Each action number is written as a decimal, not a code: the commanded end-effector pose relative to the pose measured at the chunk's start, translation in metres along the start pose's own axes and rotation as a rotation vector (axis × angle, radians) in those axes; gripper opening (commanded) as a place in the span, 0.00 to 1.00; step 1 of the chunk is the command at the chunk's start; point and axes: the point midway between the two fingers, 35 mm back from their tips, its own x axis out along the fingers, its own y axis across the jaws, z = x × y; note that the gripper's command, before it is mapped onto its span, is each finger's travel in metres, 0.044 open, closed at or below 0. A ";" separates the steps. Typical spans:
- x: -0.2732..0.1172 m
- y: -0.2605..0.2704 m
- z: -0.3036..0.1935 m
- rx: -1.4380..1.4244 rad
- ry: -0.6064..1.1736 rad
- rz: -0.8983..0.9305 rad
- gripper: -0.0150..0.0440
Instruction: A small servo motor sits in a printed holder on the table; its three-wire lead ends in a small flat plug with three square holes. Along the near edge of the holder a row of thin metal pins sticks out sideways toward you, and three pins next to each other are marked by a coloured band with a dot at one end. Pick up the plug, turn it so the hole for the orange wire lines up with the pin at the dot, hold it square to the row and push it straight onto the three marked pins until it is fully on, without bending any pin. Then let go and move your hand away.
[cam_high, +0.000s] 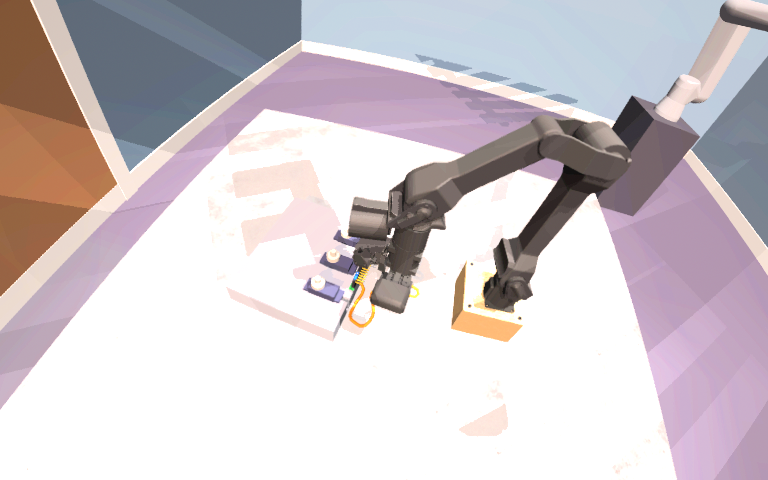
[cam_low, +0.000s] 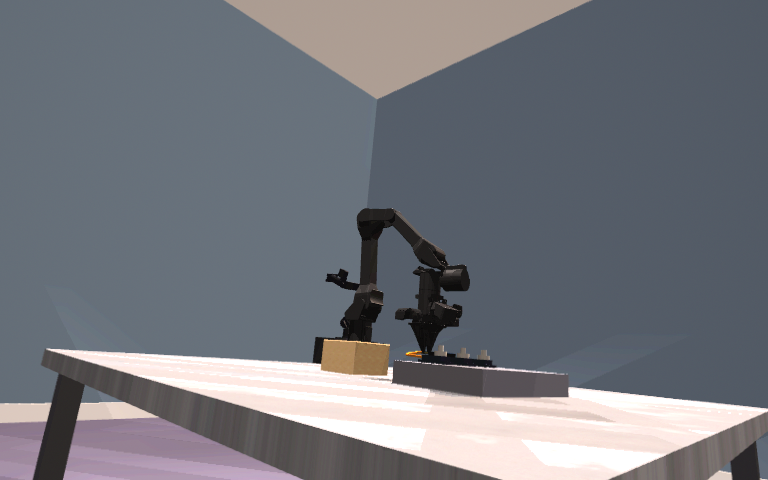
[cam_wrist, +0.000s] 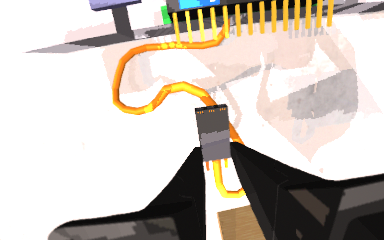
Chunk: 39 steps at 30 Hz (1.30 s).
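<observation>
My gripper is shut on the dark flat plug, holding it by its rear part. The plug's holed end faces the pin row, with a gap between. Its front edge looks roughly parallel to the row in the wrist view. The orange-yellow lead loops left of the plug and behind it. A blue band shows behind the left pins; I cannot make out its dot. A servo sits beside the row. Fingertips are hidden in the top view.
A pale block carries the servos, including a second servo; their round tops stand up. Part of the lead crosses beneath the left pins. The arm's wooden base block stands on the near side of the row.
</observation>
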 end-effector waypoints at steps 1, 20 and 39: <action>0.005 0.000 -0.001 0.008 0.003 0.003 0.25; 0.000 -0.001 0.035 0.008 0.000 0.002 0.25; 0.000 0.000 0.043 0.008 -0.001 0.003 0.25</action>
